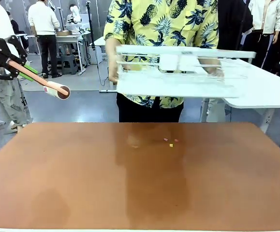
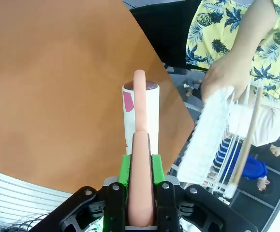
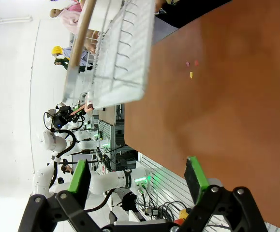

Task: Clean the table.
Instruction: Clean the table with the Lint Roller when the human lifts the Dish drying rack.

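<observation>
At the upper left of the front view, the left gripper (image 1: 31, 72) hangs in the air over the table's left part, well above the top, with its arm coming in from the picture's edge. Its jaws are pinched on the salmon-pink handle (image 2: 140, 145) of a lint roller (image 1: 57, 90), green pads on either side of the handle. The roller slopes down and inward, and its white drum with a dark end points toward the table without touching it. From the left wrist, a magenta patch shows on the drum's side. The right gripper (image 3: 137, 164) is seen from its own wrist camera with its jaws spread wide, nothing between the green pads, held over the near part of the table.

The table (image 1: 81, 183) takes up the lower half of the front view, a matte reddish-brown top with a thin pale edge. A few small scraps (image 1: 170, 142), pink and yellow, lie close together near the far middle, and a darker band runs from there toward the near edge. Behind the far edge stands a person (image 1: 159, 24) in a yellow pineapple-print shirt, both hands holding a white wire rack (image 1: 178, 72) level in the air. To the right stands a white-topped table (image 1: 270, 92); other people and a workbench show farther back on a grey floor
</observation>
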### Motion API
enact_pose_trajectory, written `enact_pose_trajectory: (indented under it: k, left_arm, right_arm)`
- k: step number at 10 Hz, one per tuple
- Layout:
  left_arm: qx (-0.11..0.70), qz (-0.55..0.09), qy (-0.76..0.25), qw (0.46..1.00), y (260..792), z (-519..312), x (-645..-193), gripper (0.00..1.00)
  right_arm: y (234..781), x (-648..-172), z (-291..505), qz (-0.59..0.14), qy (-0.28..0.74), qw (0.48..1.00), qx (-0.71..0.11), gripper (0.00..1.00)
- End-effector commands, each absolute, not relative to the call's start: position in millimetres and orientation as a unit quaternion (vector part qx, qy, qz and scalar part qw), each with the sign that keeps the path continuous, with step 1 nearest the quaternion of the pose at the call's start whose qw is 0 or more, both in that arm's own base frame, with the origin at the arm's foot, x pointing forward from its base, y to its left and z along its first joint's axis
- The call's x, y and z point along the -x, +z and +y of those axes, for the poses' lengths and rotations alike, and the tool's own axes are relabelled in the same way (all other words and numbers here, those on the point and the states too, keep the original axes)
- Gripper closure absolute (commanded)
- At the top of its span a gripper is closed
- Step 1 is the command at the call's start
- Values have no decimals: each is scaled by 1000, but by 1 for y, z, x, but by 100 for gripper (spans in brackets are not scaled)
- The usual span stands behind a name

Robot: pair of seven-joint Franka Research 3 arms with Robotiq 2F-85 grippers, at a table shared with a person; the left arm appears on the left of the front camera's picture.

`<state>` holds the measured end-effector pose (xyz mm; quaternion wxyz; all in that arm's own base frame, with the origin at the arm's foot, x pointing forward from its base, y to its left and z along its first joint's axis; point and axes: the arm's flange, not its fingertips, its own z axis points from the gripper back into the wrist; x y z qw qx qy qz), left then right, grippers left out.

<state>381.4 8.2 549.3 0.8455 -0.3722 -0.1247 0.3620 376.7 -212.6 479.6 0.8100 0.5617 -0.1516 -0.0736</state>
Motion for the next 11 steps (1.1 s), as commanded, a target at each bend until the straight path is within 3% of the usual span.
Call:
enact_pose_trajectory:
  k: [1,4,7,11]
  left_arm:
    - [345,-151,335,863,565,13,-375,79]
    - [312,-131,250,907,581,20,-379,79]
    - [277,-103,119,948,565,3,-416,79]
    - [281,-102,47,953,552,-21,-437,79]
  right_arm:
    - [484,-375,-211,-153,-71,806,-567,0]
    - [484,-375,-211,-153,-71,806,-567,0]
    - [484,-375,-211,-153,-71,806,-567,0]
    - [484,-375,-211,-153,-71,806,-567,0]
